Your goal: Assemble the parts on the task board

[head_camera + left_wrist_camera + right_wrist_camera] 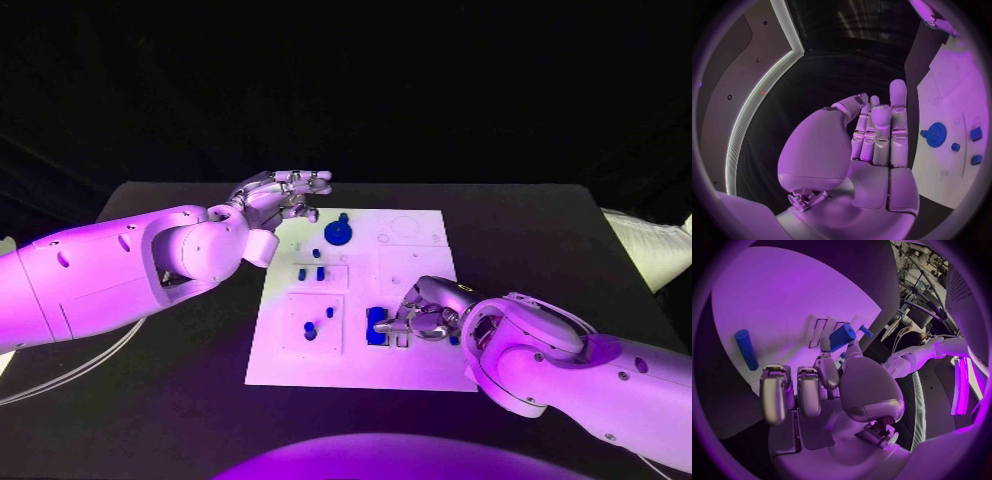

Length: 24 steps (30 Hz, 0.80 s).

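blue parts sit scattered on your task board mid-desk, a gear already seated, so you're partway by my guess. your right hand pinches a blue peg near the front; your left hand hovers empty, fingers loosely apart.

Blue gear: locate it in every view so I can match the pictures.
Head view: blue gear on the task board's far part, near the left hand.
Left wrist view: blue gear on the board, beside the left hand's fingers.
Right wrist view: not in it; the right hand pinches a blue part there.
Shared landmark: the white task board.
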Each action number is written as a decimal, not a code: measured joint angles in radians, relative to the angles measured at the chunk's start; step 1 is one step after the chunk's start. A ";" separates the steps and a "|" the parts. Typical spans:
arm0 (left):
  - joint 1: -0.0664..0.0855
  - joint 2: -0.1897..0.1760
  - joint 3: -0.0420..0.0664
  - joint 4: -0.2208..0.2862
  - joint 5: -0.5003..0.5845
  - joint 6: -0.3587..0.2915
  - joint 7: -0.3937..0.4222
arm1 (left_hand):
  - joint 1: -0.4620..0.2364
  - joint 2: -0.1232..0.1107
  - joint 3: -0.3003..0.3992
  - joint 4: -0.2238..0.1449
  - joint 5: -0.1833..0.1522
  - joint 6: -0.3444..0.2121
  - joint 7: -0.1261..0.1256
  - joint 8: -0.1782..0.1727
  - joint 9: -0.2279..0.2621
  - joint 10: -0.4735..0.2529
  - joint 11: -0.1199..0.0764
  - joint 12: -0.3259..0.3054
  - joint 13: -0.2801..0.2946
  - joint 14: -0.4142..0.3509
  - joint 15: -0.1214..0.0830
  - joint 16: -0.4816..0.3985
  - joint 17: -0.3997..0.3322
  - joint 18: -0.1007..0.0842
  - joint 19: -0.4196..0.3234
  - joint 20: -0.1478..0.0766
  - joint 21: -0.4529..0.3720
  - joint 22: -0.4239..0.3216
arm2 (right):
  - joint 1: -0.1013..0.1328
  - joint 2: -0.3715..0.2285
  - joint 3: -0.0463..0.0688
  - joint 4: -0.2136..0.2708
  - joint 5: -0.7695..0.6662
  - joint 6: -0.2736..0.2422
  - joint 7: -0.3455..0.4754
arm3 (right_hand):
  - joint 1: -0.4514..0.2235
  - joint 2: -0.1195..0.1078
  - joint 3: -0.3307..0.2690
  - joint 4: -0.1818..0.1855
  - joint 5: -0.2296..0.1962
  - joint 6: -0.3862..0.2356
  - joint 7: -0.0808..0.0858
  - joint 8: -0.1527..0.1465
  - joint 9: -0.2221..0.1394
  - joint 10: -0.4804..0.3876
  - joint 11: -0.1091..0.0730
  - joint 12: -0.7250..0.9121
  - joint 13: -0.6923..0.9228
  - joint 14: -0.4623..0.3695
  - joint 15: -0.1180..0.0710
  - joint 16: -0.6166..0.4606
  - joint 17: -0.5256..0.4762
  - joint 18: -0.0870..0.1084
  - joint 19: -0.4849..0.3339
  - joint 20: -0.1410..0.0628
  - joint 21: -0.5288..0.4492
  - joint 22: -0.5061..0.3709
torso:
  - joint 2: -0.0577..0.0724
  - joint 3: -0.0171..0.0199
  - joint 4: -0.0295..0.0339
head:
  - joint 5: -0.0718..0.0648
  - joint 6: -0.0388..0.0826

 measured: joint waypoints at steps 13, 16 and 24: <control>0.000 -0.001 0.000 -0.001 -0.001 0.001 -0.002 | 0.000 0.000 0.000 0.000 0.000 0.000 0.000 0.000 0.000 0.000 0.000 0.006 0.000 0.000 0.000 0.000 -0.002 0.000 -0.004 0.004 0.000 0.000 | 0.001 0.010 0.002 -0.008 -0.009 0.016 0.000 | 0.000 0.000 0.000 0.000 -0.001 0.000 0.000 0.000 0.003 0.000 0.000 0.000 0.003 0.000 0.000 0.000 0.001 0.000 0.000 0.000 0.000 0.001 | -0.001 -0.0004 0.0006 | 0.000 -0.002; 0.000 -0.001 0.000 -0.001 -0.001 0.001 -0.002 | 0.000 0.000 0.000 0.000 0.000 0.000 0.000 0.000 0.000 0.000 0.000 0.006 0.000 0.000 0.000 0.000 -0.002 0.000 -0.004 0.004 0.000 0.000 | 0.002 0.013 0.003 -0.011 -0.017 0.019 0.003 | 0.002 0.002 0.004 -0.012 -0.005 0.000 0.000 0.000 0.007 0.000 0.000 -0.001 0.002 0.000 0.000 0.000 0.001 0.000 0.000 0.000 0.000 0.001 | -0.001 -0.0004 0.0006 | 0.000 -0.003; 0.000 -0.001 0.000 -0.001 -0.002 0.001 -0.002 | -0.004 0.004 0.000 0.000 0.000 0.000 0.000 0.000 0.000 0.000 0.000 0.006 0.000 0.000 0.000 0.000 -0.001 0.000 -0.004 0.004 0.000 -0.001 | 0.003 0.016 0.003 -0.023 -0.048 0.022 0.016 | 0.051 0.013 0.024 -0.040 -0.008 0.000 0.000 0.000 0.013 0.000 0.000 0.003 0.011 0.000 0.001 0.000 0.001 0.001 0.000 0.000 0.000 0.001 | 0.000 0.0002 0.0007 | 0.001 -0.005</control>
